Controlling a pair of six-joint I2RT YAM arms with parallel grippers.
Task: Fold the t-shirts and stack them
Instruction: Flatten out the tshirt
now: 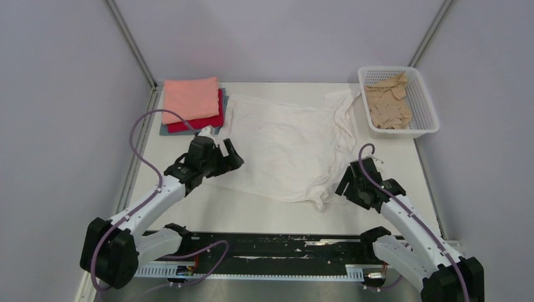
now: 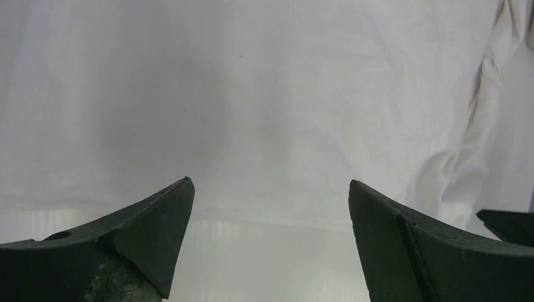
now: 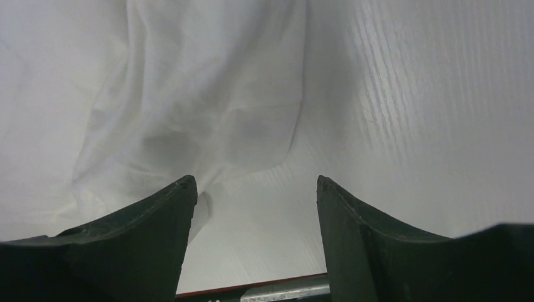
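A large white t-shirt [image 1: 286, 145] lies spread and rumpled in the middle of the table. It fills the left wrist view [image 2: 264, 94] and the left of the right wrist view [image 3: 157, 107]. My left gripper [image 1: 228, 157] is open and empty at the shirt's near-left edge. My right gripper [image 1: 350, 182] is open and empty beside the shirt's near-right corner. A tan-beige shirt [image 1: 388, 100] lies crumpled in the white basket [image 1: 427, 110]. Folded salmon-pink [image 1: 190, 97], red [image 1: 211, 121] and grey-blue [image 1: 166, 130] shirts are stacked at the back left.
Grey walls close in the table on the left, back and right. A black rail [image 1: 264, 246] runs along the near edge between the arm bases. The table's near edge shows in the right wrist view [image 3: 252, 286].
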